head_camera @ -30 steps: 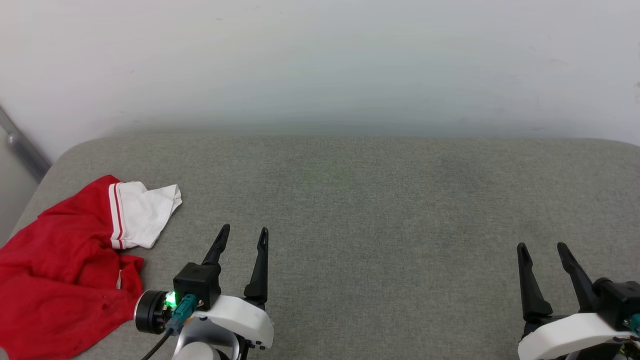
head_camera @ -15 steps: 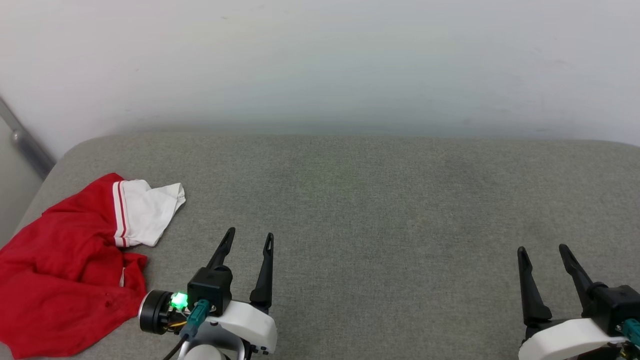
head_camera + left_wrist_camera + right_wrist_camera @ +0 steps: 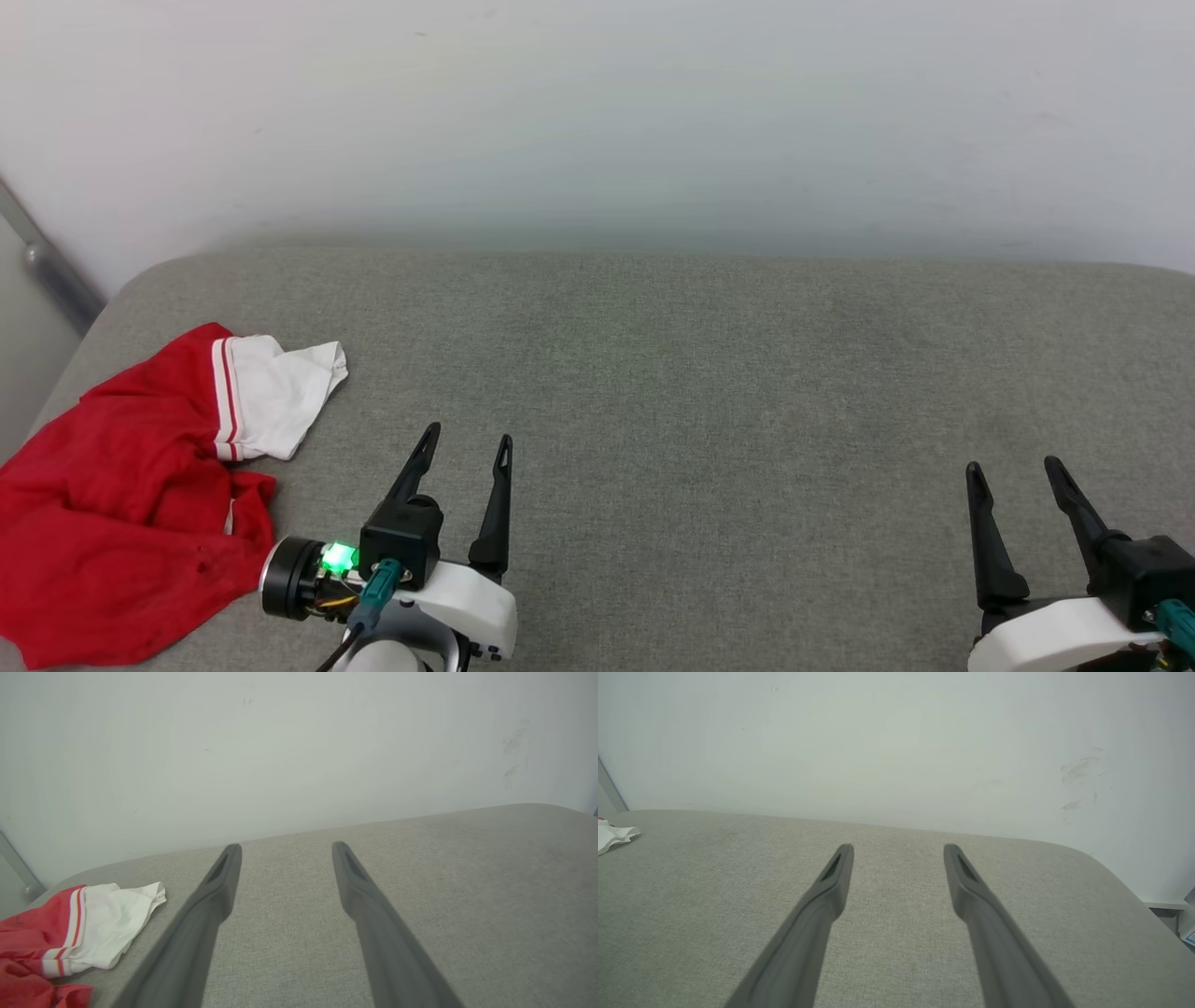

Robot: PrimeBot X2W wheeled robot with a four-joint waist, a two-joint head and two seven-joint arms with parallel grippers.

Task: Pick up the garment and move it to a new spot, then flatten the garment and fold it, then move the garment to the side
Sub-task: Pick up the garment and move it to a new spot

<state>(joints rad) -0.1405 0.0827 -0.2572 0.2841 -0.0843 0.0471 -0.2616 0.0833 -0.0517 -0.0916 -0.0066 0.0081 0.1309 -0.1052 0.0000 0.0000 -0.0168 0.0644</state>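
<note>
The garment [image 3: 112, 504], a red T-shirt with a white sleeve and striped trim, lies crumpled at the left edge of the grey padded surface [image 3: 700, 373]. Its white sleeve [image 3: 107, 919] also lies at the lower left of the left wrist view, and a white scrap of it [image 3: 612, 835] at the left edge of the right wrist view. My left gripper [image 3: 467, 441] hovers open just right of the garment, nothing between its fingers [image 3: 219, 882]. At the lower right my right gripper [image 3: 1013, 465] stands open and empty, far from the garment.
A pale wall [image 3: 597, 121] rises directly behind the padded surface. A grey metal bar [image 3: 51, 271] slants down at the far left. The surface's rounded corners fall away at the left and right; a box corner [image 3: 1186, 926] sits past the right end.
The head camera has shifted slightly, so the whole picture slid a little. My left gripper has stayed about where it was. The garment lies as before.
</note>
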